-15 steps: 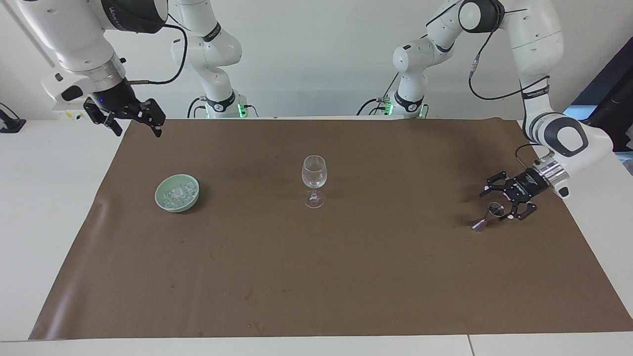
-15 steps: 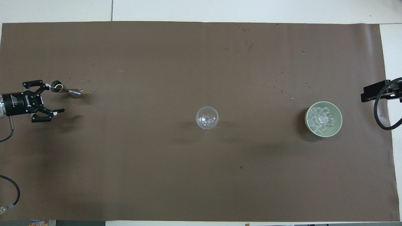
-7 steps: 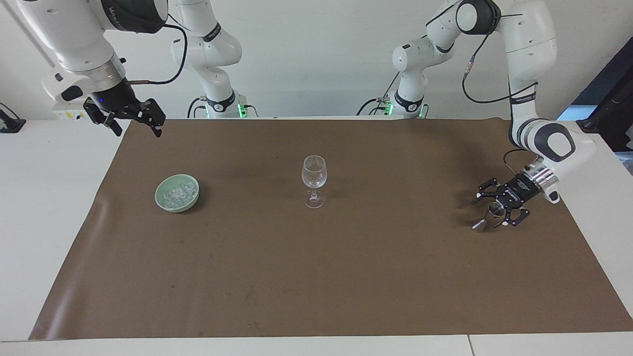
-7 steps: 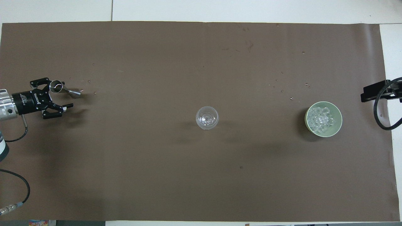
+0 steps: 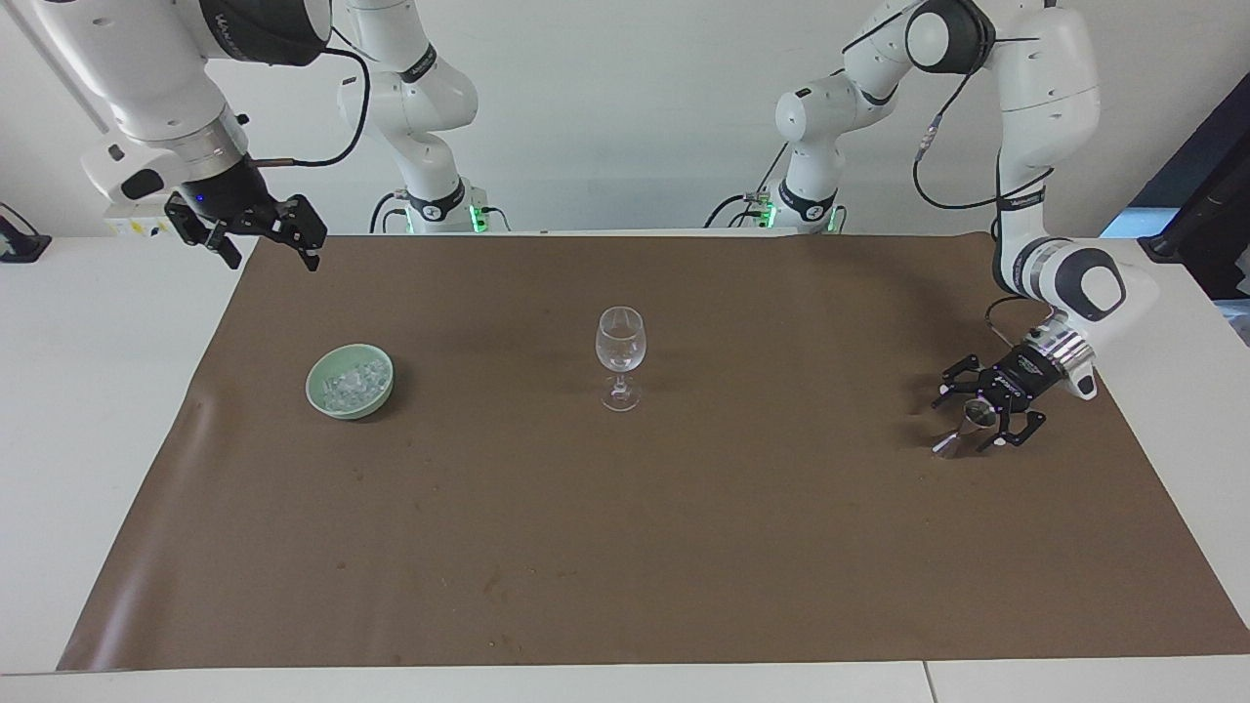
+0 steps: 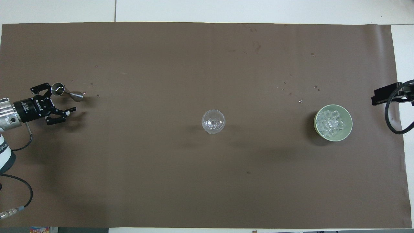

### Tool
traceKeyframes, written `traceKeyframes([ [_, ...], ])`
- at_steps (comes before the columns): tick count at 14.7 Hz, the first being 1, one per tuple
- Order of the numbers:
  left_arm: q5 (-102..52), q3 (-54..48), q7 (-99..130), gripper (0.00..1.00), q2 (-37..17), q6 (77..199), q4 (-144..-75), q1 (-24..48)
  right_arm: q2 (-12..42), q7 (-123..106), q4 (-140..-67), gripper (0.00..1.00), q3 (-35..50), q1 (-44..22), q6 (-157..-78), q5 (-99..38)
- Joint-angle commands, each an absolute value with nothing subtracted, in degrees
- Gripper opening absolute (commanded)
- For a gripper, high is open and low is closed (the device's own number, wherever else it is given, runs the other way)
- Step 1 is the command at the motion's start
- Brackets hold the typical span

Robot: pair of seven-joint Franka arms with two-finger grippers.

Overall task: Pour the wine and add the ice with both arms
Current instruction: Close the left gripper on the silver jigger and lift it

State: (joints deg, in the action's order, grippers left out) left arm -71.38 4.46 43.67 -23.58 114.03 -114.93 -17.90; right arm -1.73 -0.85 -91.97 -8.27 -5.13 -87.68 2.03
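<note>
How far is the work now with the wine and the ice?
Nothing looks done: the wine glass appears empty and the ice lies in its green bowl. In hand: the open left gripper is at the metal jigger. The right gripper waits open. Pouring and icing remain.

Open brown mat (image 6: 207, 181) fills the lower frame of the overhead view. Only a wine glass (image 6: 213, 121) at centre, a green bowl (image 6: 333, 122) at right and a metal jigger (image 6: 66, 92) at left interrupt the middle band.
</note>
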Motion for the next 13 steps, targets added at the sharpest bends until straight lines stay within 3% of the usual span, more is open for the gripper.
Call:
traceKeyframes([
  [1, -73.91, 4.39, 42.19, 1.0, -23.12, 113.12, -115.66, -18.11, -2.55, -1.32, -92.72, 1.0, -8.0, -4.4, -87.36, 0.97],
  [4, -74.0, 4.39, 41.93, 0.98, -22.85, 111.28, -115.66, -17.93, -2.55, -1.32, -92.72, 1.0, -8.0, -4.48, -87.36, 0.97],
  [5, -74.0, 4.48, 40.53, 0.88, -22.85, 110.57, -115.58, -17.84, -2.55, -1.32, -92.72, 1.0, -8.0, -4.48, -87.36, 0.97],
  [7, -74.0, 4.39, 39.9, 0.8, -22.76, 110.48, -115.58, -17.93, -2.55, -1.32, -92.72, 1.0, -8.0, -4.48, -87.36, 0.97],
  [8, -74.0, 4.48, 39.9, 0.65, -22.76, 110.57, -115.58, -17.93, -2.55, -1.32, -92.72, 1.0, -8.0, -4.48, -87.36, 0.97],
  [11, -74.0, 4.48, 39.9, 0.09, -22.76, 110.65, -115.58, -18.28, -2.55, -1.32, -92.72, 1.0, -8.0, -4.48, -87.36, 0.97],
  [12, -74.09, 4.48, 40.25, 0.0, -22.68, 110.65, -115.58, -18.37, -2.55, -1.32, -92.72, 1.0, -8.0, -4.48, -87.36, 0.97],
  [13, -74.09, 4.66, 40.51, 0.0, -22.07, 111.0, -115.75, -18.46, -2.55, -1.32, -92.72, 1.0, -8.0, -4.4, -87.36, 0.97],
])
